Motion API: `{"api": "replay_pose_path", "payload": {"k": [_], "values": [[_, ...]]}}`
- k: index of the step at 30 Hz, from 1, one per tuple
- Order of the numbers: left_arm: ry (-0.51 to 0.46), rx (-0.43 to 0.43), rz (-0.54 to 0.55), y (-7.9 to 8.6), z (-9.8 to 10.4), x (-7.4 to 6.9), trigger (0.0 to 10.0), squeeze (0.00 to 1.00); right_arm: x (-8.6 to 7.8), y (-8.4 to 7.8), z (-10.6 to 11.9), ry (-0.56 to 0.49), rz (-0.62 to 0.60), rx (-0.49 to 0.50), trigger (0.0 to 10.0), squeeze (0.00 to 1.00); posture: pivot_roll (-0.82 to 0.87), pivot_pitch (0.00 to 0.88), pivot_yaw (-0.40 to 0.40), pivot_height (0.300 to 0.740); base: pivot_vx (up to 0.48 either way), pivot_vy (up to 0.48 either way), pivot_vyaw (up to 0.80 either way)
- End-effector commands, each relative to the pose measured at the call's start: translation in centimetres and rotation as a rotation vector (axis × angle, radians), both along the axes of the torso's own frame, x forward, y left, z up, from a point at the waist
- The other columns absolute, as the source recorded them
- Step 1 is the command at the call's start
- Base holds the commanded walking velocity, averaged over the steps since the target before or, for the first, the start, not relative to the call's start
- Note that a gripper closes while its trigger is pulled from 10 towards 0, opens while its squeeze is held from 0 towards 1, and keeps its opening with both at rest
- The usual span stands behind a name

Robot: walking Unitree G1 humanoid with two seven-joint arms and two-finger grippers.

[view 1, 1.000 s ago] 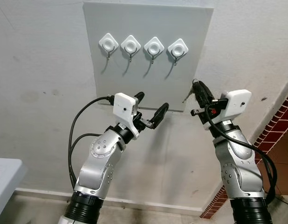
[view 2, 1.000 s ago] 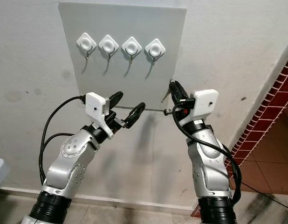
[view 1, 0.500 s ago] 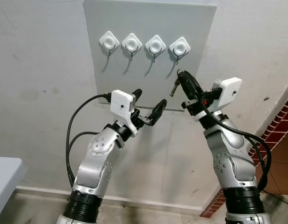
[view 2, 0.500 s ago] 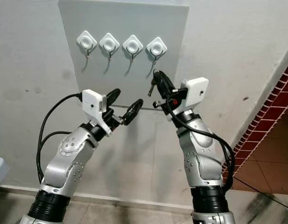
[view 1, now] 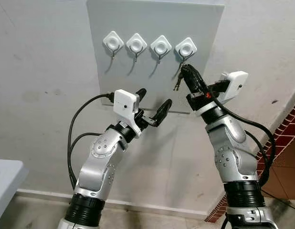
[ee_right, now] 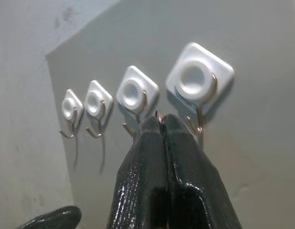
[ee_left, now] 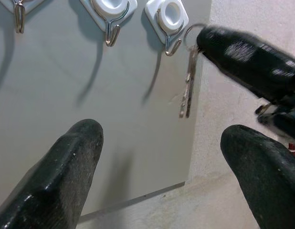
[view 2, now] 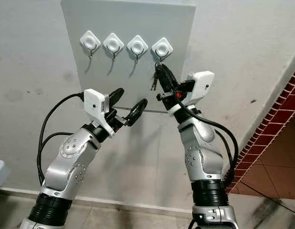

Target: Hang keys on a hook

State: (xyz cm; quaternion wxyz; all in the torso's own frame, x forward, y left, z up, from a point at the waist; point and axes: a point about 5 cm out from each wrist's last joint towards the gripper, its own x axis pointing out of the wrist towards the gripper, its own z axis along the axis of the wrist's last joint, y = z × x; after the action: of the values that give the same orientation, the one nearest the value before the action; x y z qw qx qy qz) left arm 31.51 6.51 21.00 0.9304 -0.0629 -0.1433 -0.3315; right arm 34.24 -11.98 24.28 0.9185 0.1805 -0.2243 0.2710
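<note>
Right gripper fingers pinch keys beside rightmost hook.

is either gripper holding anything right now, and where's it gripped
The right gripper is shut on the keys, pinching the key ring at the top so the keys hang down just beside the rightmost hook. The left gripper is open, holding nothing.

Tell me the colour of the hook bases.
White hook bases, clearest in the right wrist view.
</note>
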Motion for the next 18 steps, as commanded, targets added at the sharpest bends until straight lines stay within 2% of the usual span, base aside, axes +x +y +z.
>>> {"api": "replay_pose_path", "payload": {"k": [1,18], "values": [[-0.029,0.001,-0.014,-0.3,0.9,-0.2,10.0,0.0,0.4,-0.3,0.4,0.008,-0.002,0.035,10.0,0.0,0.01,0.0,-0.024,0.74,0.0,0.0,0.0],[-0.02,-0.003,-0.015,-0.3,0.7,-0.5,10.0,0.0,1.8,-0.3,0.3,0.043,0.025,0.085,10.0,0.0,0.02,0.0,-0.03,0.74,0.0,0.0,0.0]]}}
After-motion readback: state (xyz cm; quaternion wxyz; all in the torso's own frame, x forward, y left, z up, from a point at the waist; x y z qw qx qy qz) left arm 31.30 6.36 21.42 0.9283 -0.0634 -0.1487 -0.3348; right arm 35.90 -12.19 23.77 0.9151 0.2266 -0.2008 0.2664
